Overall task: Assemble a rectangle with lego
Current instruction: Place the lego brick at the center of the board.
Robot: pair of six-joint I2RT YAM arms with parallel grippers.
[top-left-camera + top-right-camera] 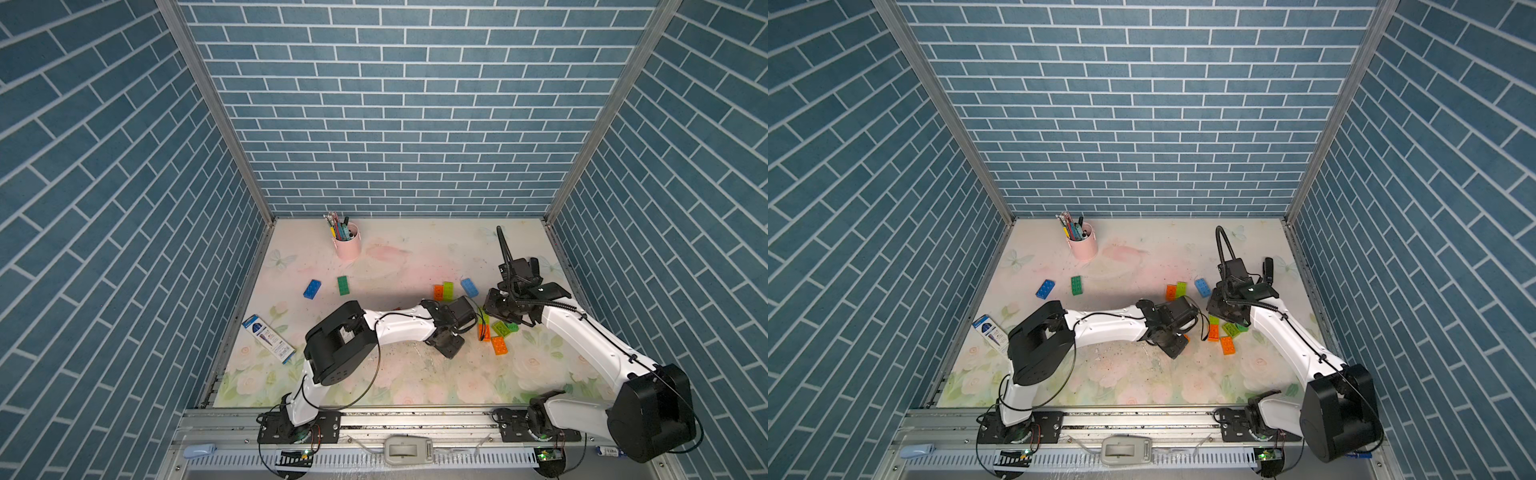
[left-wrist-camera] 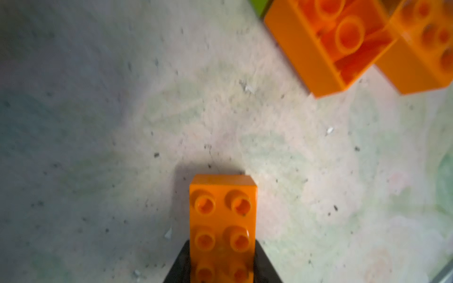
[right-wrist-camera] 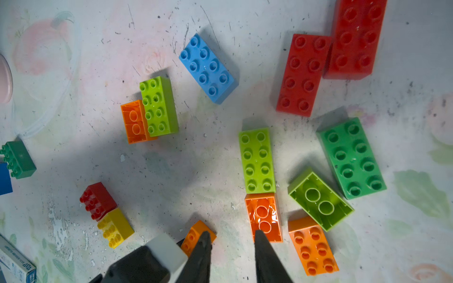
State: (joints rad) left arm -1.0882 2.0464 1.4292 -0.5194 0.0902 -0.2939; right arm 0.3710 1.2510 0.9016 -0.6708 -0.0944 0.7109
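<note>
Held orange brick (image 2: 221,208): you have it studs up, clamped between the black fingers (image 2: 181,267) of the left pincer (image 2: 221,245), its free end sticking out past the tips
Left pincer: closed on that brick, and in the right wrist view it sits just beside your right pincer
Right pincer (image 3: 231,235): jaws apart, nothing between them, only bare floral mat (image 3: 171,171) under the gap
Upturned orange brick (image 3: 263,213): hollow side up, right at one right-pincer fingertip (image 3: 261,245), which overlaps its near end
Lime brick (image 3: 257,160): studs up, end to end with the upturned orange one, further out from the pincer
Upturned lime brick (image 3: 320,201): hollow side up, off to the side of that same fingertip
Second orange brick (image 3: 312,247): studs up, just beside that fingertip, close under the upturned lime one
Dark green brick (image 3: 351,158): beyond the upturned lime one
Near red brick (image 3: 302,74) and far red brick (image 3: 355,39): side by side, touching, well out from your right pincer
Blue brick (image 3: 208,68): alone, well ahead of the gap
Pink pen cup (image 1: 347,245): far from both pincers
</note>
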